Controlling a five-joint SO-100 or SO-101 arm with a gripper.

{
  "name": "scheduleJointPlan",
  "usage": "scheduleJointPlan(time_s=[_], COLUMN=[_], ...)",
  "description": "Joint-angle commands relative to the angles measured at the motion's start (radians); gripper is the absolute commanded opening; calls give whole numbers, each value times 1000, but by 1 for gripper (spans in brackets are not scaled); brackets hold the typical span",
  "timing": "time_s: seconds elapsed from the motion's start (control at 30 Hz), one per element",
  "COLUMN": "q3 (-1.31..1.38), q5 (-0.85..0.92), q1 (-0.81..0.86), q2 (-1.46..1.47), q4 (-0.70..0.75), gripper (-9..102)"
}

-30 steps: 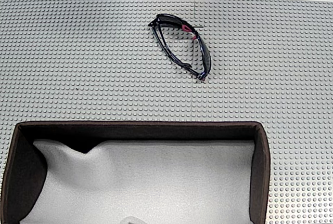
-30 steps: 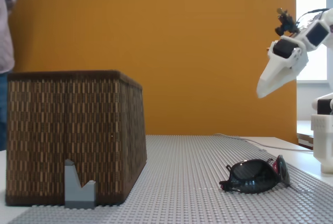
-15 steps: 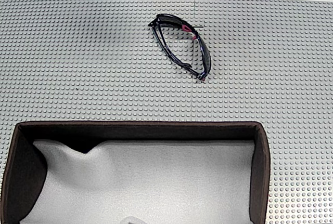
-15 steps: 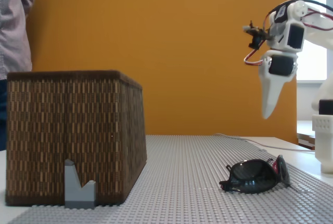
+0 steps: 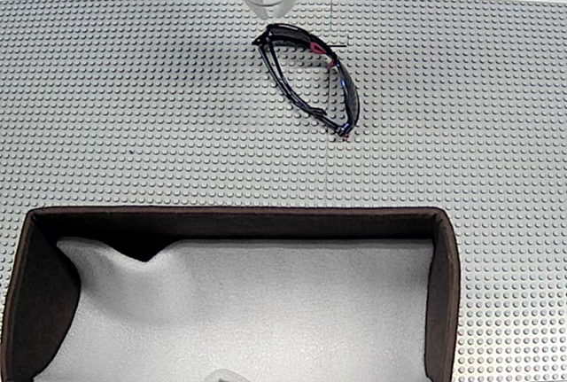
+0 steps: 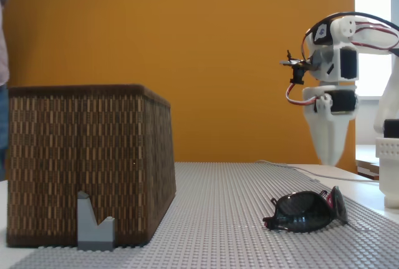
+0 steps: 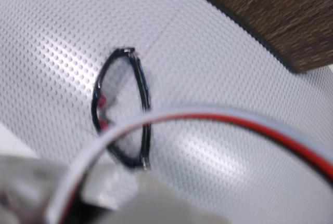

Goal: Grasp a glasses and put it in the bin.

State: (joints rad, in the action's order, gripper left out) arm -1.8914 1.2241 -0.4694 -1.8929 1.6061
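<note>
A: In the upper middle of the overhead fixed view, the folded black sunglasses with dark lenses and pink marks at the nose bridge lie on the grey studded baseplate [image 5: 133, 116], well apart from the big rectangular bin with brown woven walls and white foam lining [image 5: 443, 293] at the bottom of the frame.

B: And the white two-finger gripper [image 5: 263, 5]?

A: It hangs above the plate at the top edge, just beside the upper left end of the glasses. In the side fixed view it [image 6: 329, 156] points straight down at the right of the frame, not touching them. Whether the fingers are apart or together, I cannot tell.

B: How will the glasses handle?

A: I judge them light, thin and stiff, with smooth lenses that may slip. Better to take hold across the folded frame near the middle.

B: The surroundings?

A: An orange wall [image 6: 206, 44] behind, a small grey block [image 6: 95, 222] in front of the bin, and the studs may catch the frame a little.
</note>
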Motion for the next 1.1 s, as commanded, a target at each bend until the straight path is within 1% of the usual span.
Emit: scheduleJointPlan(time_s=[0.0,0.07,0.23,0.33,0.5,0.7,0.87,1.07], q3=[54,75,141,166,189,210,239,268], q5=[52,54,132,190,262,301,310,316], q1=[-38,-52,-77,-91,-92,-103,-114,-121], q2=[35,61,141,192,265,351,408,480], q4=[40,49,101,150,170,146,71,15], gripper=[11,12,15,15,16,16,17,17])
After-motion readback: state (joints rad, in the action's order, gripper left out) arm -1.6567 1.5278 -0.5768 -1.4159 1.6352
